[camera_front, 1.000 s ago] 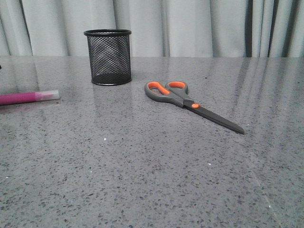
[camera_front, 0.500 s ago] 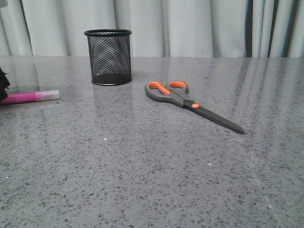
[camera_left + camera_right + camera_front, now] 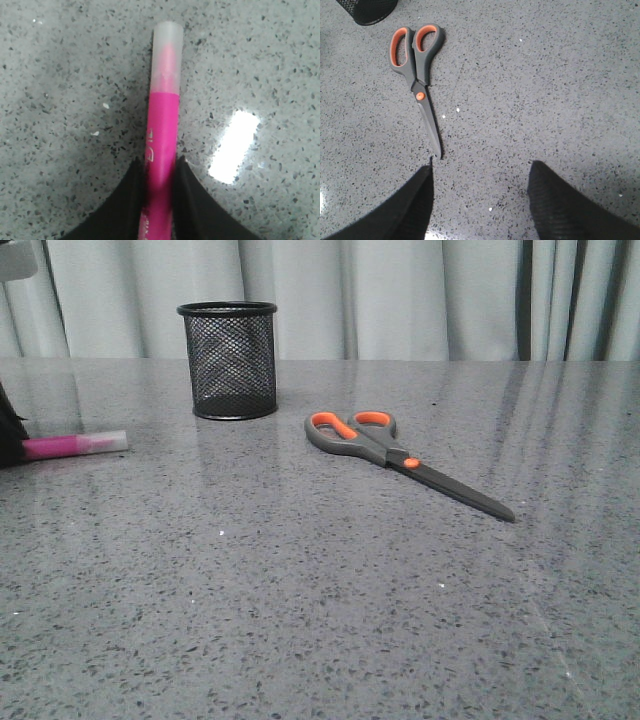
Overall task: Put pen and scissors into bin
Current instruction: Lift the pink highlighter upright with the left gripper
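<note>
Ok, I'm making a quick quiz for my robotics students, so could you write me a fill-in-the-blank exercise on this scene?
1. The left gripper has its fingers on either side of the ____.
2. The scissors lie flat on the table with their blades ____.
3. The bin stands ____ near the curtain.
4. The right gripper is ____ and holds nothing.

Missing words: pen; closed; upright; open

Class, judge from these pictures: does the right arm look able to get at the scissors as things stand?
Probably yes. The right end effector is open above bare table, and the scissors lie flat just ahead of it with nothing between.
</note>
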